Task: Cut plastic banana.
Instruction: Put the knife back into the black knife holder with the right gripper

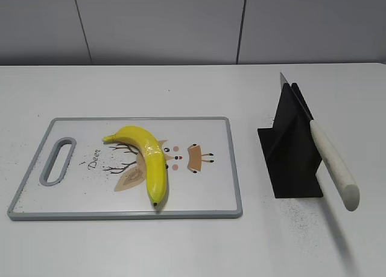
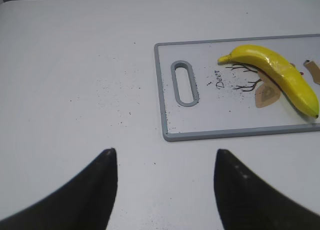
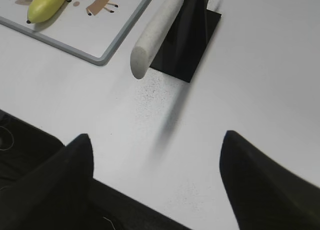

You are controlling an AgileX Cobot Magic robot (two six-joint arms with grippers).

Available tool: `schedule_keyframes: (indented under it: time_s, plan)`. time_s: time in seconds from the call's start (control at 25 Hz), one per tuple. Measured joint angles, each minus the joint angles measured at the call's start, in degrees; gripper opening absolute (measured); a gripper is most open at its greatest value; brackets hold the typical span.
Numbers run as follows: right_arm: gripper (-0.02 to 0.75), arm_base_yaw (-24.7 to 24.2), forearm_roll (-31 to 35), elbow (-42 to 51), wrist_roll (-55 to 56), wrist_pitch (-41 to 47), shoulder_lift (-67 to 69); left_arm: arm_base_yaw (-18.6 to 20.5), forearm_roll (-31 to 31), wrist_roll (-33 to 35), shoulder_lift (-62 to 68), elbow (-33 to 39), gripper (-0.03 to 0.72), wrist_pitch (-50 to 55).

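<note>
The glossy yellow plastic banana lies whole on the white cutting board, dark tip toward the front edge. It also shows in the left wrist view and the right wrist view. A knife with a white handle rests in a black holder right of the board; its handle points toward my right gripper. My left gripper is open and empty over bare table left of the board. My right gripper is open and empty near the table's front edge. Neither gripper shows in the exterior view.
The board has a grey rim, a slot handle at its left end and a deer drawing under the banana. Dark specks dot the white table. A grey wall runs behind the table. The table's front edge lies under my right gripper.
</note>
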Motion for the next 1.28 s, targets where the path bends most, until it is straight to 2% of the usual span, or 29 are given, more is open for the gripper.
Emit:
schedule_keyframes:
  time_s: [0.64, 1.12, 1.28]
  plan:
    - [0.594, -1.11, 0.75, 0.05, -0.3, 0.04, -11.19, 0.0, -0.07, 0.0, -0.06, 0.0, 0.573, 0.01]
    - [0.593, -17.02, 1.26, 0.05, -0.35, 0.06, -11.19, 0.0, -0.07, 0.0, -0.01, 0.0, 0.572, 0.01]
    - [0.593, -20.19, 1.26, 0.05, -0.35, 0.06, -11.19, 0.0, -0.07, 0.0, -0.01, 0.0, 0.572, 0.01]
